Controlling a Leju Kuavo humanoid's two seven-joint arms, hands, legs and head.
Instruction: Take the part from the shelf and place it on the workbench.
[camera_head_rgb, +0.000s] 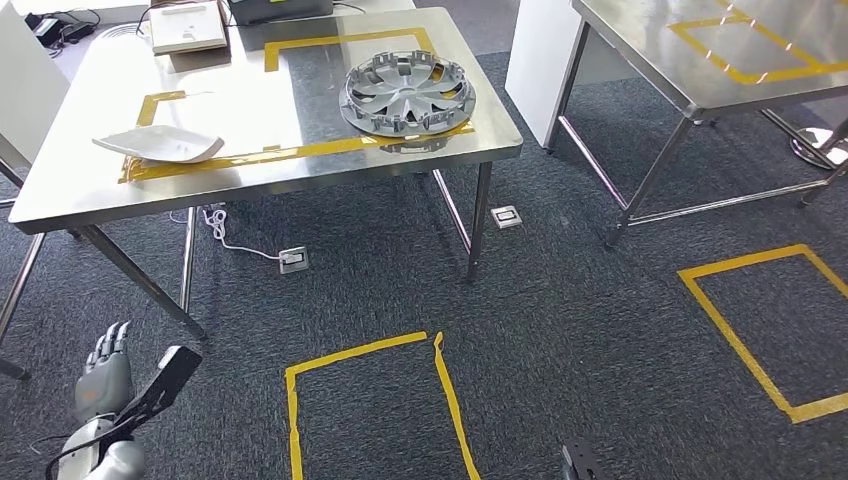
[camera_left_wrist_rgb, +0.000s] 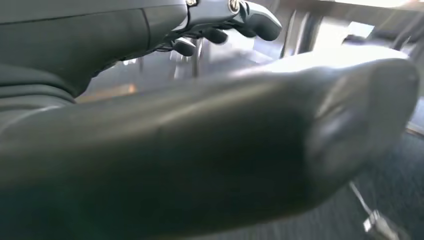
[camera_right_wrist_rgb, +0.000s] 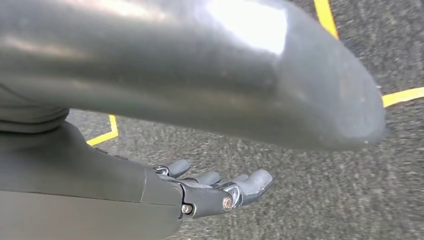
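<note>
We see the grey wheel cover (camera_head_rgb: 407, 93) lying flat on the steel tabletop (camera_head_rgb: 90, 170), near its right front corner and partly over the yellow tape outline (camera_head_rgb: 300, 150) marked on that surface. Left of the wheel cover, also on the tabletop and within the taped area, lies a white curved panel (camera_head_rgb: 160, 144). Beyond the wheel cover, toward the far edge of the tabletop, sit a beige flat device (camera_head_rgb: 188, 27) and a dark box (camera_head_rgb: 280, 9).

Our left hand (camera_head_rgb: 105, 370) hangs low, well apart from the wheel cover and down beside the tabletop's front left leg; its fingers (camera_left_wrist_rgb: 250, 17) are extended and spread, holding nothing. Our right hand (camera_right_wrist_rgb: 215, 190) hangs over the dark carpet (camera_head_rgb: 600, 330), its fingers slightly curled yet apart, and it too holds nothing.

On the carpet in front of the wheel cover's tabletop lies a yellow taped square (camera_head_rgb: 370, 400), and to the right of it a second taped square (camera_head_rgb: 770, 320). A second steel tabletop (camera_head_rgb: 660, 60) stands right of the wheel cover, across a gap of carpet.
</note>
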